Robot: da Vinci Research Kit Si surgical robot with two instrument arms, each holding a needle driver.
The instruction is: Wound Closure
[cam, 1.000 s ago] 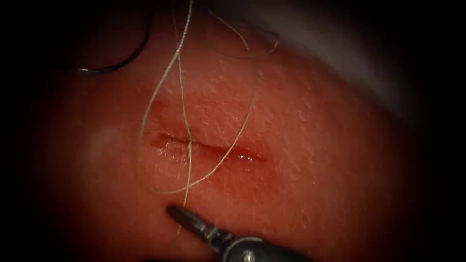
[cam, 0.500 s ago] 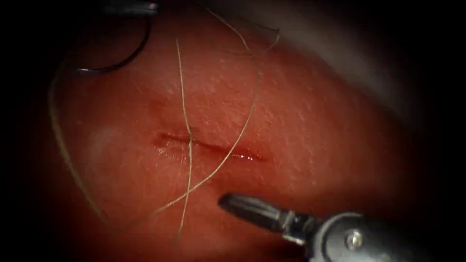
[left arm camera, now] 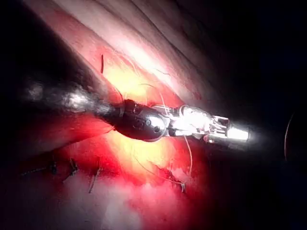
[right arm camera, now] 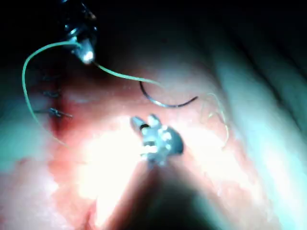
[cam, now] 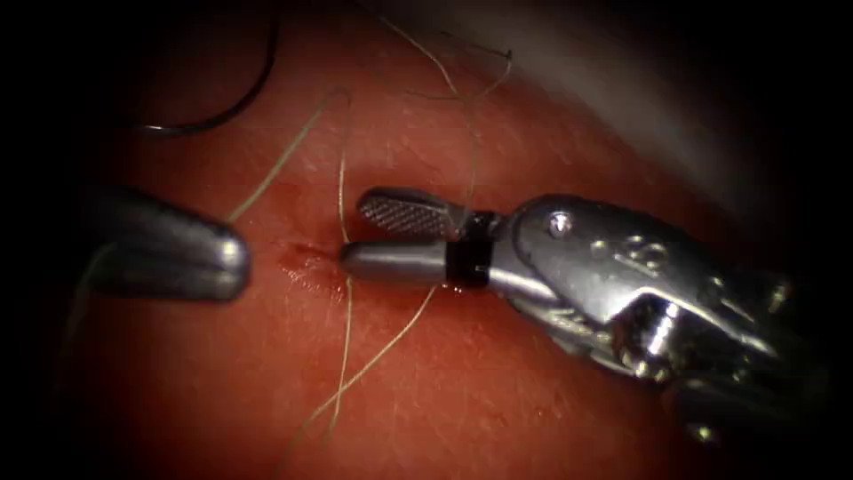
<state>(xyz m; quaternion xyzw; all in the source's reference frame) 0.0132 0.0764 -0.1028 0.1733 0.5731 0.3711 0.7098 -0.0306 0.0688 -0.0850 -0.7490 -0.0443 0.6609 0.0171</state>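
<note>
The right end effector (cam: pixel 351 233) has advanced over the cut (cam: pixel 306 260), jaws parted, grasping nothing. The left end effector (cam: pixel 233 258) has entered, clenched on the thread (cam: pixel 275 169). The needle (cam: pixel 218 111) lies free on the tissue (cam: pixel 462 391), upper left.

Needle (cam: pixel 213 111) lies on tissue (cam: pixel 533 391), behind and left of cut (cam: pixel 306 260).

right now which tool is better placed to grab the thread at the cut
Right, probably: right tool, jaws open and empty, sits at the thread over the cut; left tool holds thread; needle lies free.
</note>
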